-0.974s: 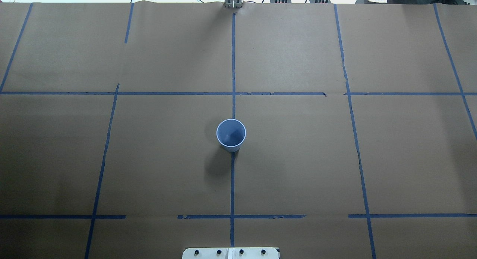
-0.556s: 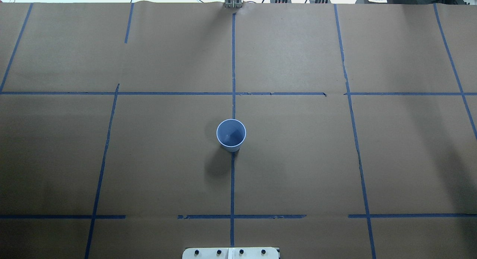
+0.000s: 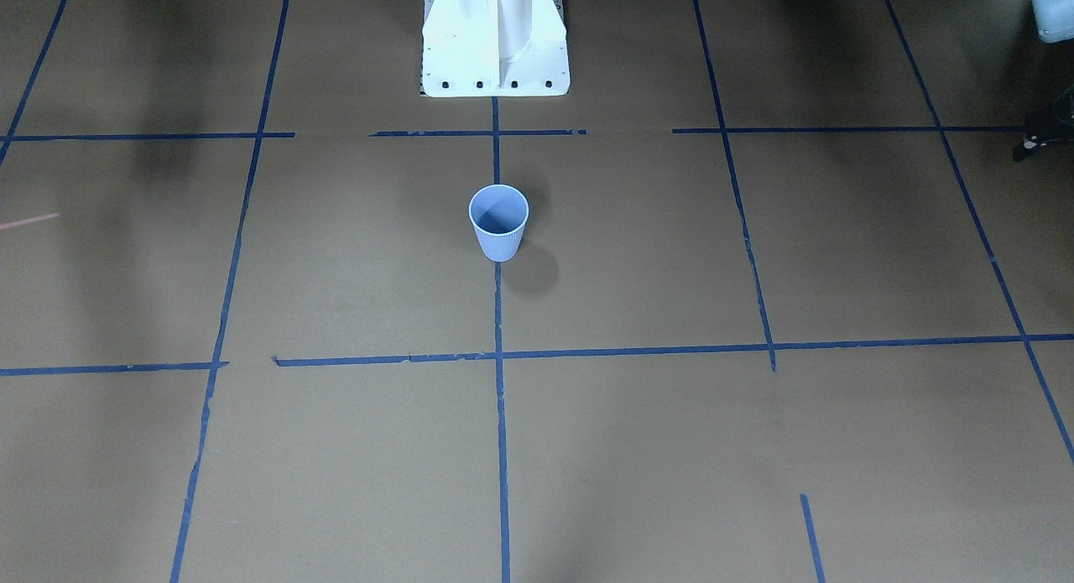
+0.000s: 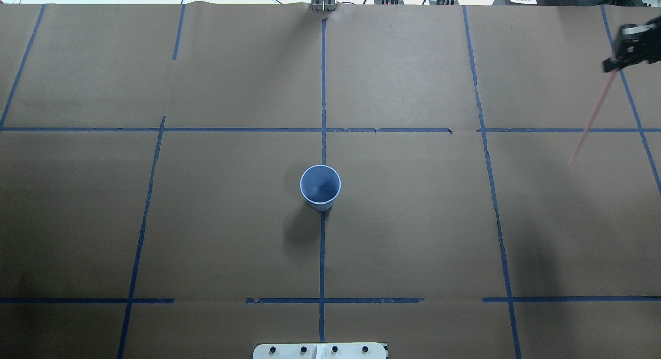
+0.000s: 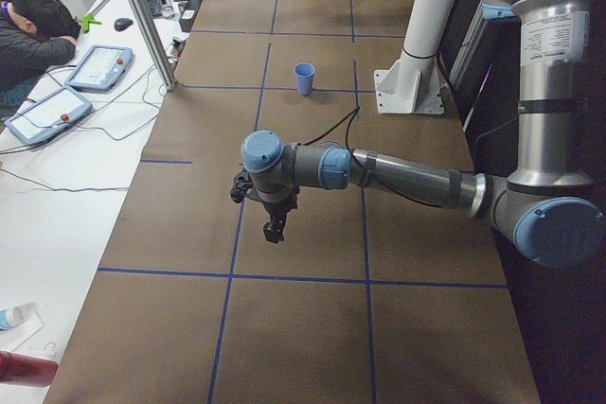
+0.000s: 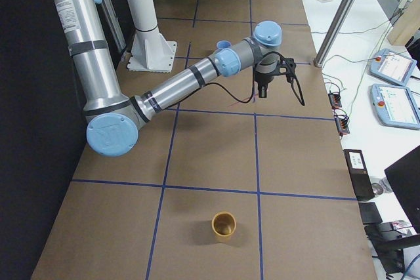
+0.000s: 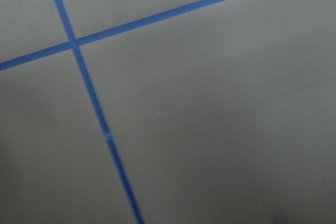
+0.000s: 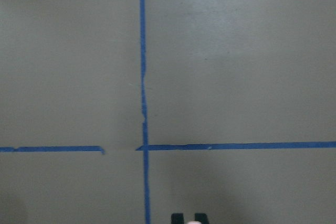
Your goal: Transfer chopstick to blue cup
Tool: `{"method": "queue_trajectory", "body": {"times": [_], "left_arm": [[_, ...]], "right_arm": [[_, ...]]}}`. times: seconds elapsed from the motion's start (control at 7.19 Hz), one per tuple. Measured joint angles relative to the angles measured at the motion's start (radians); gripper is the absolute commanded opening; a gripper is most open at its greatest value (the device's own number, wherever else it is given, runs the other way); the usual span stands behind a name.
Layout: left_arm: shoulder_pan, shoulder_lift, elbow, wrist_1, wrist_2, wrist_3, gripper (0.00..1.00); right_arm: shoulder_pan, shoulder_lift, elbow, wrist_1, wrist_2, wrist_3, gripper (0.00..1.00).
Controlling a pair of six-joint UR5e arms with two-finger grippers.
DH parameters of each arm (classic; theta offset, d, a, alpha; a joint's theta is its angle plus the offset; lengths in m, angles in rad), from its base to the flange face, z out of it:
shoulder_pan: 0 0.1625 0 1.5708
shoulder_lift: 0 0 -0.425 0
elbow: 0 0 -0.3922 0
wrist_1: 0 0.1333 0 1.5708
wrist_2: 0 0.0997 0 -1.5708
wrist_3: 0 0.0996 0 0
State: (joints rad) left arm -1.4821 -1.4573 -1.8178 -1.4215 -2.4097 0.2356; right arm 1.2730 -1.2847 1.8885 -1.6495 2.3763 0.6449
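Note:
The blue cup stands upright and empty at the table's middle; it also shows in the front view and small in the left view. My right gripper is at the far right of the table, well apart from the cup, shut on the top end of a pink chopstick that hangs slanting below it. The stick's tip shows in the front view. My left gripper points down over bare table far to the cup's left; I cannot tell whether it is open or shut.
An orange-brown cup stands at the table's right end. The white robot base stands at the near edge behind the blue cup. Blue tape lines cross the brown paper cover. A person and tablets are beside the table's far edge.
My right gripper, holding the pink chopstick, has come into the overhead view at the top right; it was out of view before. The cup has not moved.

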Motion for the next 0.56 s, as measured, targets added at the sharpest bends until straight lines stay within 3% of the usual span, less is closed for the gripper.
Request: {"method": "queue_trajectory", "body": {"times": [0.56], "left_arm": [[-0.059, 0.019, 0.039, 0.001, 0.004, 0.013, 1.00]], "right_arm": [[-0.241, 0.244, 0.025, -0.048, -0.098, 0.510, 0.00]]}}
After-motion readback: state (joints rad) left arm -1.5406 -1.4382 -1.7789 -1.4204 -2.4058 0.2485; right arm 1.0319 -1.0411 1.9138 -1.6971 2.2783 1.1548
